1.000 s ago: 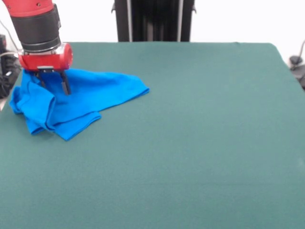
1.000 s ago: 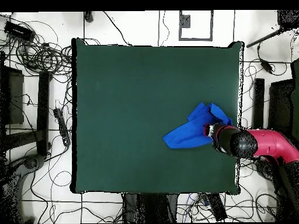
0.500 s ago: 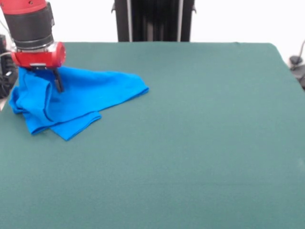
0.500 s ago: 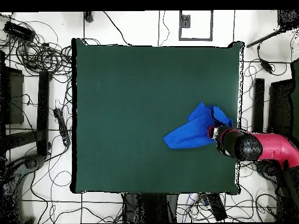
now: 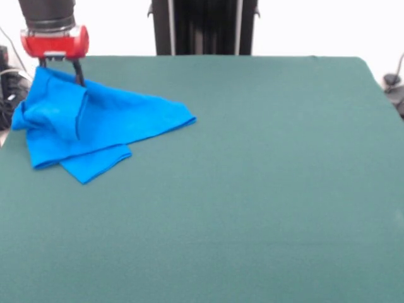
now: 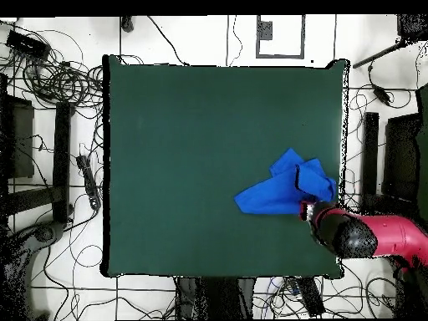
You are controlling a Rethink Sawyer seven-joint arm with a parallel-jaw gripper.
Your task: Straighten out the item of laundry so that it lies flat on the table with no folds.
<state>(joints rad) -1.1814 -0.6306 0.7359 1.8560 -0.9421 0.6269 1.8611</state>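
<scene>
Front view shows the gripper [image 5: 60,72] pinching a raised peak of the blue shirt [image 5: 95,129] at the table's [image 5: 265,189] far left corner. The shirt drapes from there, crumpled and folded, one point reaching toward the middle. Its print is hidden. The green top is otherwise bare. Overhead, cables [image 6: 50,79] sprawl over the white floor [image 6: 201,38] around the table.
</scene>
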